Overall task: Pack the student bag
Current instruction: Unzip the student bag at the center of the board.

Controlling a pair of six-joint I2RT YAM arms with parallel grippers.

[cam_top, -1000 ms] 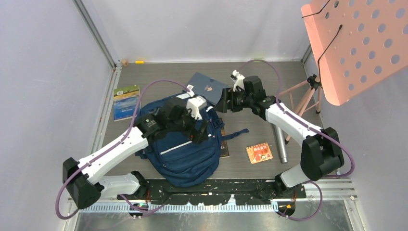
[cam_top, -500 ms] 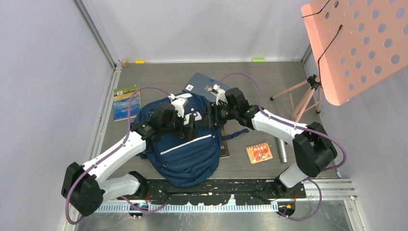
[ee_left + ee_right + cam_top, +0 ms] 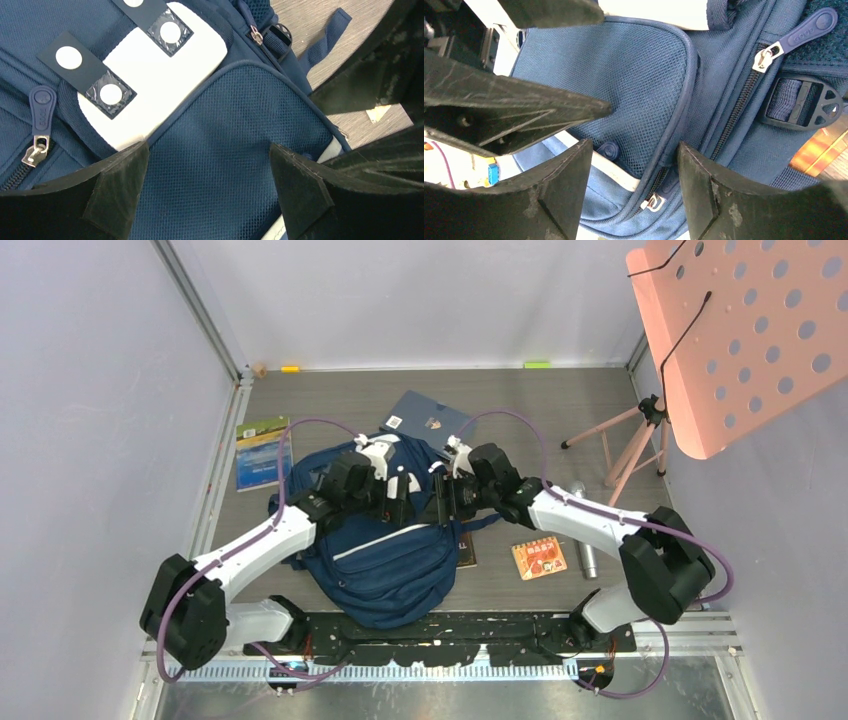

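- Top external: student bag (image 3: 385, 565) lies flat on tabletop (image 3: 520, 405), at its near edge, between both arms.
- Left tool (image 3: 207, 165): jaws spread wide above mesh pocket (image 3: 225, 115), gripping nothing.
- Right tool (image 3: 634, 155): jaws parted over the pocket's rim, nothing held.

left fingers (image 3: 117, 187) hemmed by right fingers (image 3: 559, 195), student bag (image 3: 390, 570) beneath

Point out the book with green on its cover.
The book by the left wall, clear of the student bag. The notebook behind the bag is navy; the booklet on the right is orange.
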